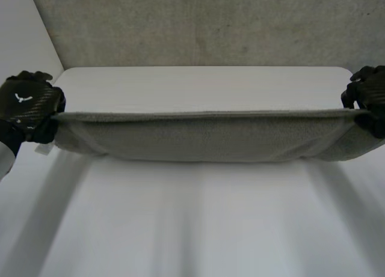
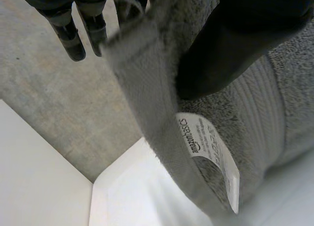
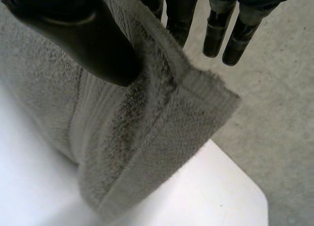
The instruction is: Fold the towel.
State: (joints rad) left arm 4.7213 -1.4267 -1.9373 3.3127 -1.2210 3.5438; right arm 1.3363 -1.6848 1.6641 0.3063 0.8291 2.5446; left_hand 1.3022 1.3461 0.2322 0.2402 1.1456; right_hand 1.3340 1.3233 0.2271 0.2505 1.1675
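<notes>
A grey towel [image 1: 210,136] hangs stretched between my two hands above the white table [image 1: 198,85], sagging a little in the middle. My left hand [image 1: 30,109] is shut on the towel's left end, thumb [image 2: 221,54] pressing the cloth against the fingers [image 2: 68,35]. A white label [image 2: 211,152] hangs from the towel [image 2: 162,113] just below that grip. My right hand [image 1: 368,97] is shut on the right end; its thumb [image 3: 83,35] pinches the towel [image 3: 147,138] near a corner, with the fingers [image 3: 216,35] behind the cloth.
A grey concrete floor lies beyond the table's far edge. White table surface [image 1: 192,229] lies in front of the towel. The table's rounded far corners [image 1: 346,71] sit close to both hands.
</notes>
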